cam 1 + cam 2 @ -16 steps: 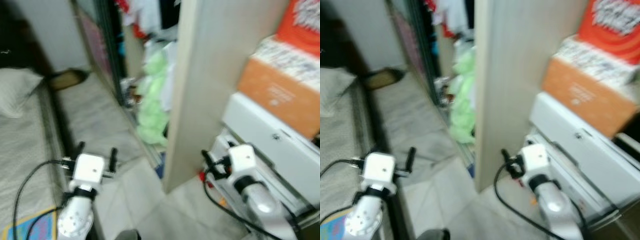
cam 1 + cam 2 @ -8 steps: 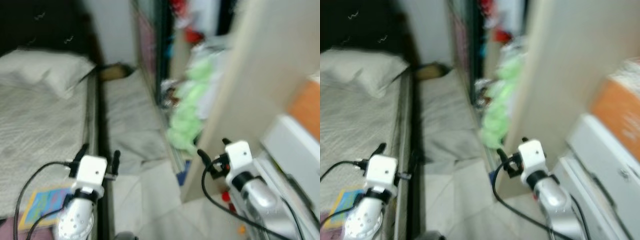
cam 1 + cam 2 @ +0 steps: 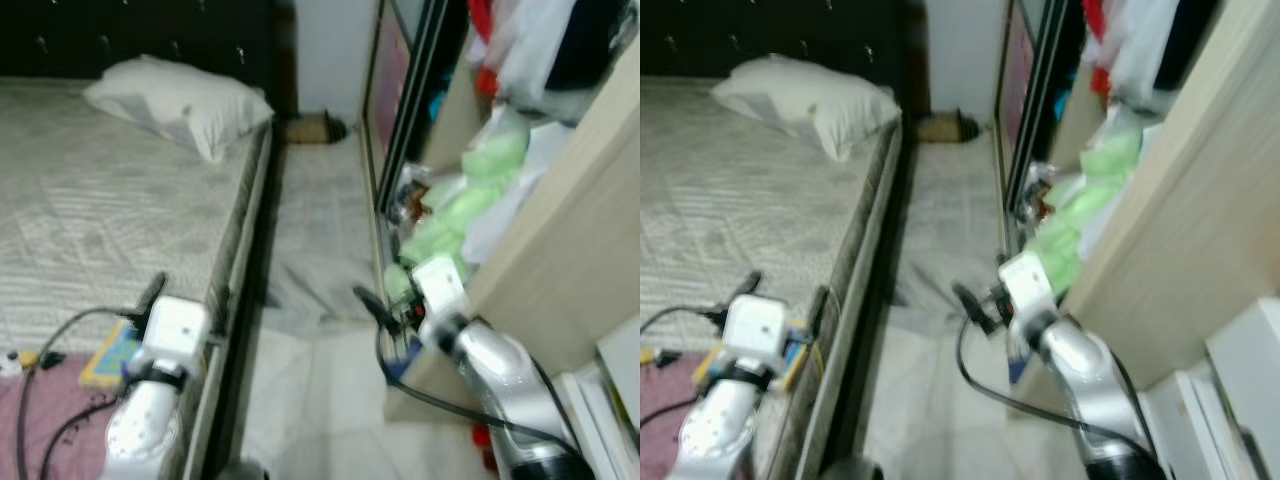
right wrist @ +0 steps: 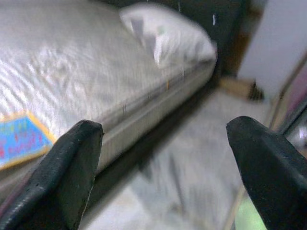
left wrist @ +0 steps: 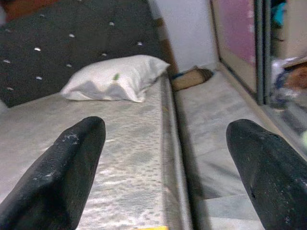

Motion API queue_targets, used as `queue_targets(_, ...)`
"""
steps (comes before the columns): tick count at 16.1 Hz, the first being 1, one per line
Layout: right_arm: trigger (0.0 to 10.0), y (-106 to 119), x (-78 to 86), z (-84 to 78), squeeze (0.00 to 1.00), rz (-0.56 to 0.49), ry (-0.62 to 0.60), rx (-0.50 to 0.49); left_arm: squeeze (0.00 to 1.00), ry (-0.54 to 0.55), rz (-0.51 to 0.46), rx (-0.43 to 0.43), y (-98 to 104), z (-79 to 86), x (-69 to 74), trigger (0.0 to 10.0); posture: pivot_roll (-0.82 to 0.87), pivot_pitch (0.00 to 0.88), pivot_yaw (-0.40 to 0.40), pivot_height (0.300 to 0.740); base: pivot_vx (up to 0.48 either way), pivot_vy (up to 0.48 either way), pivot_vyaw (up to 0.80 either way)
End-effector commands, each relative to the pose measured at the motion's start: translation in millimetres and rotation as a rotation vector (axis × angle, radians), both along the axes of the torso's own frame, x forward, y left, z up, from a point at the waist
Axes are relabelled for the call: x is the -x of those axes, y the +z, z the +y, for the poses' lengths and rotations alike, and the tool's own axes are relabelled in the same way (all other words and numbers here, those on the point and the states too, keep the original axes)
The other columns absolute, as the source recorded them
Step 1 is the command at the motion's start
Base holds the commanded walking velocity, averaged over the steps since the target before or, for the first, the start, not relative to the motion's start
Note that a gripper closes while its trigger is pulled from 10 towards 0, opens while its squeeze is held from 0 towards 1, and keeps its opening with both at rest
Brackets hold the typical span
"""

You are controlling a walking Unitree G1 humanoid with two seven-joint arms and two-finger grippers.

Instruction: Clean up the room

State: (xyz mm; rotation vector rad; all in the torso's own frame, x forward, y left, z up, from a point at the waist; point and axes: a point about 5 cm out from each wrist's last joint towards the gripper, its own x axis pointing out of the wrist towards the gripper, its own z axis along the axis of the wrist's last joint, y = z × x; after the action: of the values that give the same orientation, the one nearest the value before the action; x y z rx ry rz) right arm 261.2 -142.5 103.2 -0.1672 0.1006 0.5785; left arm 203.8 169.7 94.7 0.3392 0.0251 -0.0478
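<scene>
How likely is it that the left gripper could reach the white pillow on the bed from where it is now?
Probably not: the left gripper, open, hovers at the bed's near edge, while the white pillow lies far off by the dark headboard, with bare mattress between them.

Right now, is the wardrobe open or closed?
Open. The wardrobe has its sliding door pushed aside, and green clothes and hanging garments show inside.

The right gripper (image 4: 160, 177) hangs with its jaws spread wide, nothing between them. Beyond lies a bed (image 4: 72, 76) with a pale patterned mattress and a white pillow (image 4: 168, 36) at its head. A blue and yellow book (image 4: 21, 136) rests near the mattress edge. Grey floor (image 4: 187, 158) runs beside the bed.
</scene>
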Motion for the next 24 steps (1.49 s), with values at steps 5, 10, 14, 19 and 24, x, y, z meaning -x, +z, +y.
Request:
queue_targets(5, 10.0, 1.3, -13.8, -9.4, 0.0, -0.046, -0.13, -0.001, 0.0, -0.027, 0.008, 0.035, -0.5, -10.6, -2.0, 10.0, 0.02, 0.0, -0.051, 0.74, 0.0, 0.0, 0.8)
queue_targets(10, 10.0, -5.3, -17.0, -3.2, 0.0, -0.058, -0.202, -0.029, 0.0, -0.023, -0.025, -0.013, 2.2, -9.4, -11.4, 10.0, 0.03, 0.0, -0.047, 0.74, 0.0, 0.0, 0.8)
queue_targets(14, 10.0, -4.6, -21.6, -1.7, 0.0, -0.077, -0.207, -0.02, 0.0, -0.013, -0.036, 0.007, 4.7, -7.9, -19.4, 10.0, 0.02, 0.0, -0.054, 0.74, 0.0, 0.0, 0.8)
queue_targets(19, 10.0, -5.0, -23.8, -2.5, 0.0, -0.084, -0.224, -0.023, 0.0, 0.024, 0.045, 0.088, -1.5, -8.8, -16.3, 10.0, 0.02, 0.0, -0.049, 0.74, 0.0, 0.0, 0.8)
queue_targets(24, 10.0, -6.1, -24.0, -1.4, 0.0, -0.084, -0.231, -0.026, 0.0, 0.045, -0.003, 0.03, 3.5, -2.6, -20.0, 10.0, 0.02, 0.0, -0.047, 0.74, 0.0, 0.0, 0.8)
